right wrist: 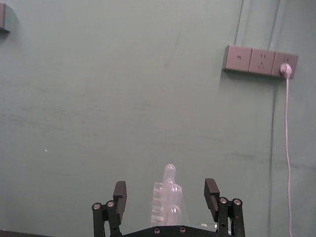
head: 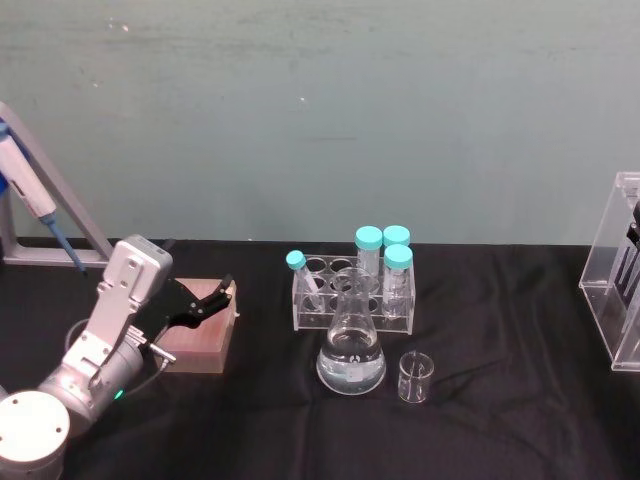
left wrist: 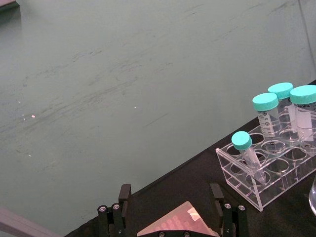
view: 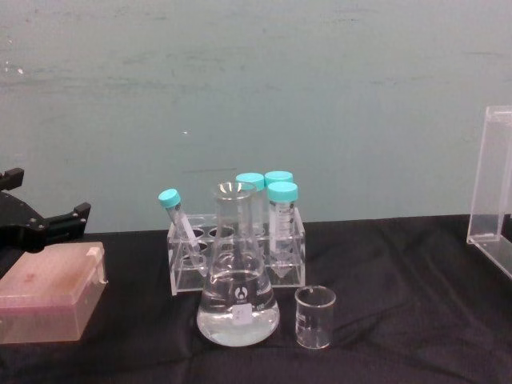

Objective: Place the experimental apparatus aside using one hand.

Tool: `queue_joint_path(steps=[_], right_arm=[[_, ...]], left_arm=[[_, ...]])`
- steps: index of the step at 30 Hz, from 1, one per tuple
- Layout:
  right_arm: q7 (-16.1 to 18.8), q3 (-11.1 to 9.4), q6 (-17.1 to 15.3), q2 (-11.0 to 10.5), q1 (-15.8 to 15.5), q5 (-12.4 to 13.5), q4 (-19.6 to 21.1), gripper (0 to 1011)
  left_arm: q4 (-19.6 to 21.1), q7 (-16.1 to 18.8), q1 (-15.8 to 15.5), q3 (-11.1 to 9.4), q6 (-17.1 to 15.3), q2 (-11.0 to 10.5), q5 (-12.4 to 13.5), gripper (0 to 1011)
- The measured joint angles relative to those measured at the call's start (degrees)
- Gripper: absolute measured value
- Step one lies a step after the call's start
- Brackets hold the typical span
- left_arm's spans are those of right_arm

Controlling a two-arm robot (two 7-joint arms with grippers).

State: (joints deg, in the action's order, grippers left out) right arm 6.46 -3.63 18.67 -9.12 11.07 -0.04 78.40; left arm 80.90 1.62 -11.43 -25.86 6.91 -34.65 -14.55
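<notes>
Task unstarted, by look of it: flask (head: 351, 352) and beaker (head: 414, 378) sit mid-table before tube rack (head: 303, 318), stand (head: 618, 262) at right edge. Left gripper (head: 218, 298) hovers over pink box (head: 200, 342), fingers spread (nothing held); right gripper (right wrist: 167, 195) likewise spread, facing stand.

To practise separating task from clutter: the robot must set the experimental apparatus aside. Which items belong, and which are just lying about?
Belongs: conical glass flask of clear liquid, small clear glass beaker, tall clear acrylic stand, black two-finger right hand.
Lying about: clear rack of teal-capped tubes, pinkish flat box, blue pipette.
</notes>
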Motion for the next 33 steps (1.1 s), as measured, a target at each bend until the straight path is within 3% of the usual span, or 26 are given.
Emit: queue_joint_path(steps=[14,23,33], right_arm=[[5.3,1.6,3.8,-1.8,-0.9,1.1,2.3,1004],[11.9,4.8,3.5,-4.7,-0.5,4.5,2.8,1004],[18.6,9.0,2.2,-7.5,1.5,9.0,0.7,1004]], left_arm=[[0.0,0.0,0.0,0.0,0.0,0.0,0.0,1000],[0.0,0.0,0.0,0.0,0.0,0.0,0.0,1000],[0.0,0.0,0.0,0.0,0.0,0.0,0.0,1000]])
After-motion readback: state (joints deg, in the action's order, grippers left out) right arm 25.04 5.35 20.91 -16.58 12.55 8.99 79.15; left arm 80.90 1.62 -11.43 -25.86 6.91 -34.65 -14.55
